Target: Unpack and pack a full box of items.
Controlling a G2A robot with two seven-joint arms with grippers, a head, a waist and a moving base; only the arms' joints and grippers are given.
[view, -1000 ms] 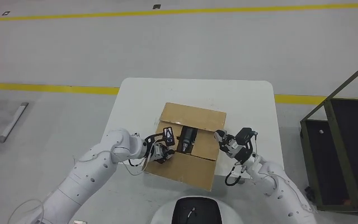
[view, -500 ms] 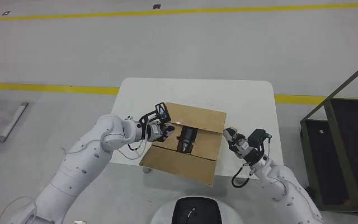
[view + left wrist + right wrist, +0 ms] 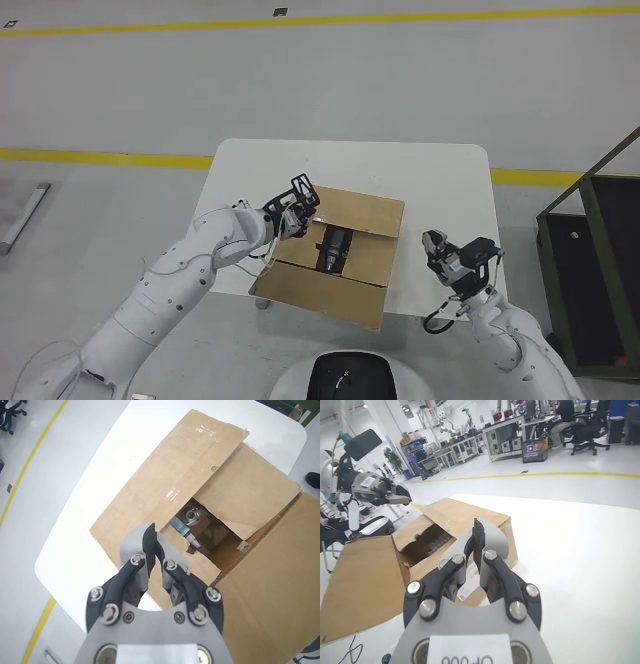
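Count: 1 box [image 3: 352, 206], 1 table [image 3: 440, 175]. Seen through the box opening: 1 metal flanged part [image 3: 191, 515], 1 tube [image 3: 183, 528].

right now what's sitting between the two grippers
The cardboard box, with a gap open in its top, lies between the left gripper and the right gripper; the top view shows it.

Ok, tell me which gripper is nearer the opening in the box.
Left. The left gripper hangs over the box, right beside its opening; the right gripper is off the box's opposite side, over the table.
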